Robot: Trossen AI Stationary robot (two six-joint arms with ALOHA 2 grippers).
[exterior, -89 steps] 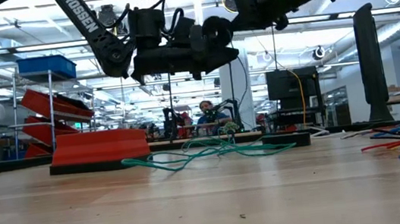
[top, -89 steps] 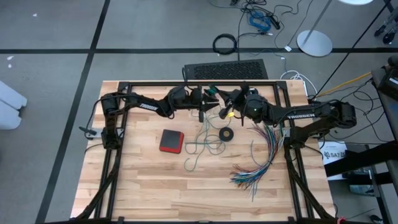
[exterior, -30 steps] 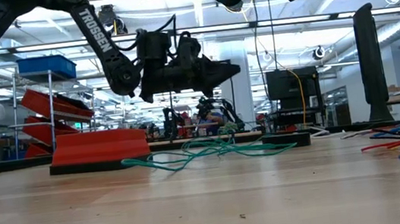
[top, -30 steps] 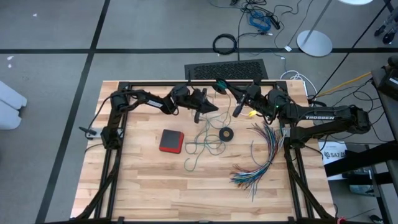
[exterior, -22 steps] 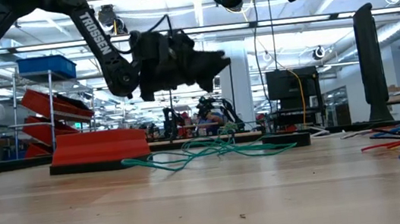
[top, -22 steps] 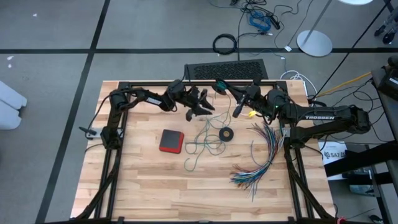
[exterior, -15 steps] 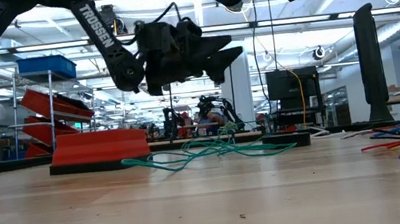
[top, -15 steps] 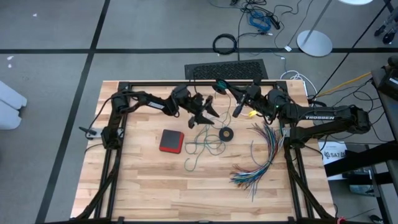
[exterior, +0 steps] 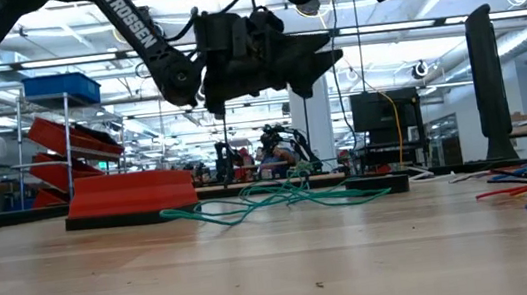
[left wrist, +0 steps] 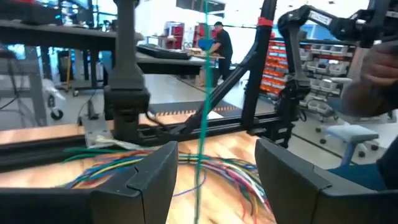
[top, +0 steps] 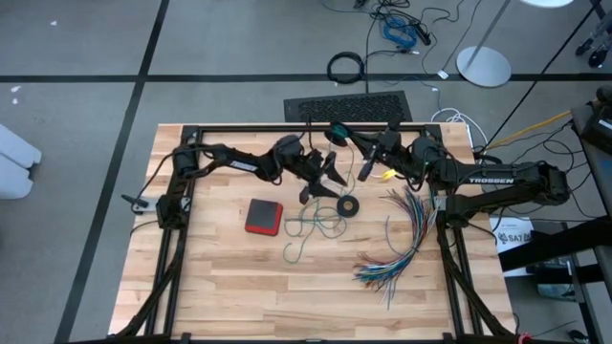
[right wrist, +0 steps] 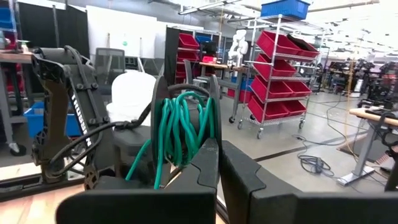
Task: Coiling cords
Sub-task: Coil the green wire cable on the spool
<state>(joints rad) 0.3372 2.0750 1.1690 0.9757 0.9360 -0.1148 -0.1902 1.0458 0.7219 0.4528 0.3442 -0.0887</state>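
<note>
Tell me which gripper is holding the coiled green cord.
The right gripper, shut on the rim of the black spool that the green cord is wound on and raised above the table. The left gripper is open, gripping nothing.

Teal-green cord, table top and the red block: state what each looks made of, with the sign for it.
Teal-green cord: probably plastic- or rubber-jacketed; smooth with a slight sheen, and it bends into tight loops on the spool in the shut right gripper.
Table top: wood, pale, matte; joined planks with visible grain.
Red block: likely plastic, possibly rubbery; even red face, dark edge. The look leaves it open.
</note>
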